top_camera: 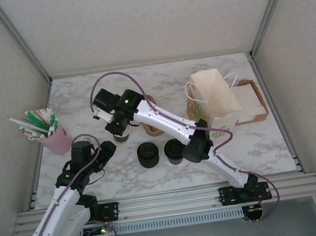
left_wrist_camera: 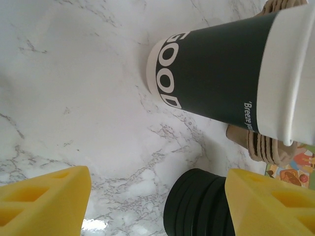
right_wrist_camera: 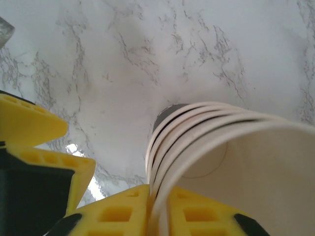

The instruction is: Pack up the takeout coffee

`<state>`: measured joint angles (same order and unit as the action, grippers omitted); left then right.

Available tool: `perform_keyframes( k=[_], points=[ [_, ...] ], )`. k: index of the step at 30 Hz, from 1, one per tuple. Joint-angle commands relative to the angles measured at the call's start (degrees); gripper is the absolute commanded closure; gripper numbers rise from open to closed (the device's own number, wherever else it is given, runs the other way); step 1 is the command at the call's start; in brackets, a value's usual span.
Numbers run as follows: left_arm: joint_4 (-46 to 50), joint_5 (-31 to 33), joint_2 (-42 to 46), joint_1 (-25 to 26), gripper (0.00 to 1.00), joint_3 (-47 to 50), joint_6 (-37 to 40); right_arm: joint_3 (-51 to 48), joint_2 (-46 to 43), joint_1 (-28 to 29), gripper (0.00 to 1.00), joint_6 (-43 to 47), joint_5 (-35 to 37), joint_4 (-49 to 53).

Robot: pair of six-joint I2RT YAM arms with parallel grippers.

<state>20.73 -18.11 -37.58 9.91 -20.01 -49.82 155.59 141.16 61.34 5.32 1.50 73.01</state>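
A stack of lidless cream-rimmed cups (top_camera: 123, 136) with dark walls stands left of centre. My right gripper (top_camera: 118, 125) is on it from above. In the right wrist view the gripper (right_wrist_camera: 157, 196) is shut on the rim of the top cup (right_wrist_camera: 236, 162), one finger inside and one outside. My left gripper (top_camera: 105, 151) is open beside the stack. Its fingers (left_wrist_camera: 44, 201) frame bare marble and the squat stack of black lids (left_wrist_camera: 197, 206). The cup stack (left_wrist_camera: 216, 78) lies ahead of it. A second black round thing (top_camera: 174, 150) is half hidden by my right arm; I cannot tell whether it is the lidded coffee.
The black lid stack (top_camera: 148, 154) sits at front centre. Brown sleeves (top_camera: 153, 125) lie behind my right arm. A paper bag (top_camera: 216, 96) and a cardboard tray (top_camera: 256, 104) stand at the back right. A pink cup of straws (top_camera: 56, 138) is at the left.
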Motion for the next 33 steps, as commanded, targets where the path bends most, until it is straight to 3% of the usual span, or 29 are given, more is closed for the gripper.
perform_keyframes(
  k=[1,4,8,14,17,19,24,33],
  points=[
    [-0.58,-0.69,0.56,-0.54,0.28,0.67,0.91,2.08,1.11,0.3,0.79,0.74,-0.49,-0.61],
    [-0.19,-0.79,0.78,-0.58,0.28,0.42,1.21,2.65,0.95,0.43,0.75,0.66,-0.44,-0.64],
    [0.68,-0.91,1.33,-0.51,0.29,-0.04,1.53,3.05,-0.06,0.46,0.61,0.17,-0.76,-1.12],
    [-0.36,-0.74,2.93,1.03,0.43,0.97,-0.36,3.02,-1.75,0.42,0.5,-0.76,-1.32,-1.78],
    [0.37,2.03,3.54,2.96,0.5,0.51,-0.92,3.05,-2.92,0.44,0.39,-1.59,-1.34,-1.62],
    [0.73,4.66,3.77,5.27,0.52,-0.09,-1.93,2.81,-4.14,0.47,0.28,-2.47,-1.56,-1.51],
    [-0.13,11.48,1.68,12.54,0.62,-1.04,-4.67,-0.69,-8.65,0.19,0.17,-4.55,-3.03,-3.34],
    [-3.26,26.86,-7.29,29.81,0.76,-6.01,-9.02,-6.99,-15.97,-2.52,0.12,-10.67,-4.13,-4.88]
  ],
)
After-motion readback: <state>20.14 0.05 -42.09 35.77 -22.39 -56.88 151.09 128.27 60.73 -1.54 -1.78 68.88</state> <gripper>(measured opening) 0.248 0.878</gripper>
